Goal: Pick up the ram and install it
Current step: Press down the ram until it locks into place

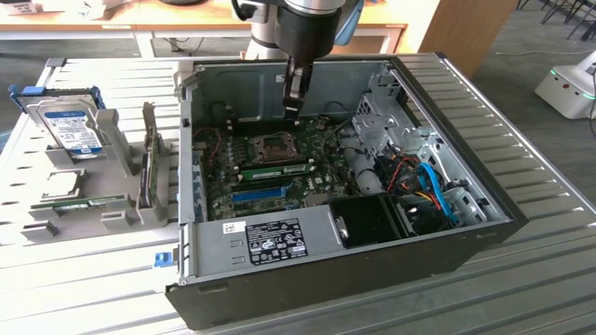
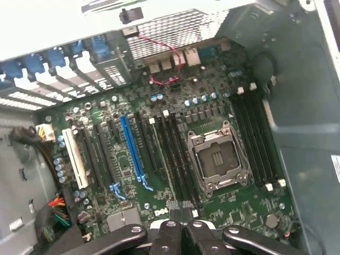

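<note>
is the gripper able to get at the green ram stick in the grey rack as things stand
Probably not from here: the gripper hangs shut inside the case over the motherboard, and the case wall stands between it and the green ram stick. The stick lies uncovered from above.

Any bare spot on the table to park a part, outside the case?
Free: slatted table in front of the grey fixture rack, and the strip along the exterior view's right of the PC case. Crowded: the rack itself, holding the hard drive, and inside the case under the claw.
</note>
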Robot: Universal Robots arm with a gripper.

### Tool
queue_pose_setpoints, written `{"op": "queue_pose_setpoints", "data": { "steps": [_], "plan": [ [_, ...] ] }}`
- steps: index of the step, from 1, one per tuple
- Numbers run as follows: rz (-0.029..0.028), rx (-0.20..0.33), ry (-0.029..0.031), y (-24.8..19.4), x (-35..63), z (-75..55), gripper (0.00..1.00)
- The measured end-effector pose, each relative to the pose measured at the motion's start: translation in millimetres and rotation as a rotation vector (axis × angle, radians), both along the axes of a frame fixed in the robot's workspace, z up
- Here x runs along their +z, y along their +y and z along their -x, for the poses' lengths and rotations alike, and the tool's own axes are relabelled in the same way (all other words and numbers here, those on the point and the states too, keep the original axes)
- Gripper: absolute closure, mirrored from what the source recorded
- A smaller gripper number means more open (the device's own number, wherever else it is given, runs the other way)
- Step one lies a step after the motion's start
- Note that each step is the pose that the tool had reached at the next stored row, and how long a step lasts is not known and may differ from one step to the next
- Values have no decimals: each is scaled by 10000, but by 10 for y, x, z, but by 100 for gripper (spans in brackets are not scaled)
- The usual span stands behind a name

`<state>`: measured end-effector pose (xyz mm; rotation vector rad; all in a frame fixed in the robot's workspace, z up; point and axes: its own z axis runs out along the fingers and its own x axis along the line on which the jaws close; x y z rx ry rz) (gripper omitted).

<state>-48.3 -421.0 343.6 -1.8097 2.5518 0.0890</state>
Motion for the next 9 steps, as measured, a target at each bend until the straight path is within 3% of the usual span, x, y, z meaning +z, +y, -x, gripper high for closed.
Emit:
{"op": "queue_pose_setpoints", "data": {
  "steps": [2, 9],
  "plan": [
    [0, -440, 0, 0, -2, 0, 89],
    [1, -1143, 1, 0, -7, 0, 89]
  ]
}}
